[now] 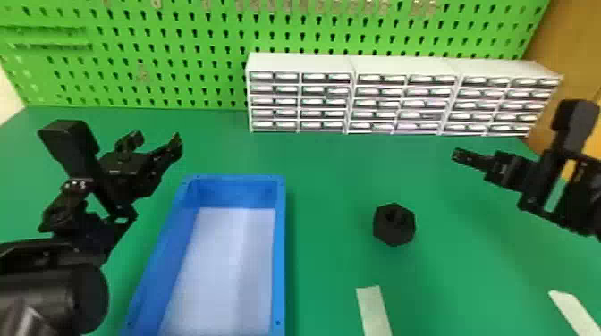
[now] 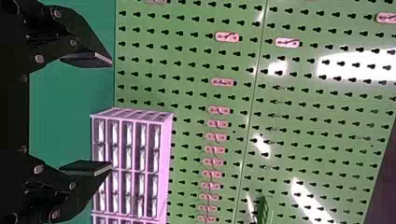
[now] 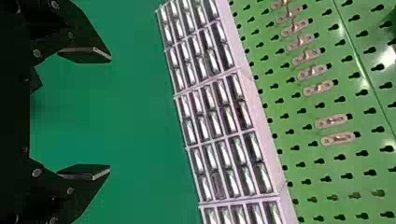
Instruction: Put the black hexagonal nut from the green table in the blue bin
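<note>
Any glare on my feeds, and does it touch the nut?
Left wrist view: broad white glare patches on the pegboard; right wrist view: smaller bright spots on that board; head view: the nut is glare-free, dark against the green table.

labels/text/numbers/signs | none can be read

Matt nut, smooth plastic bin, glossy pegboard
The black hexagonal nut (image 1: 393, 234) looks matt, the blue rectangular plastic bin (image 1: 279, 250) smooth with a soft sheen, and the flat green table (image 1: 331, 178) smooth and mostly matt. White glare in the left wrist view shows a glossy surface on the green perforated pegboard (image 1: 179, 96); the boxy white drawer cabinets (image 1: 295, 62) look like smooth plastic, with shiny drawer fronts. Pale, straight tape strips (image 1: 375, 312) look matt.
</note>
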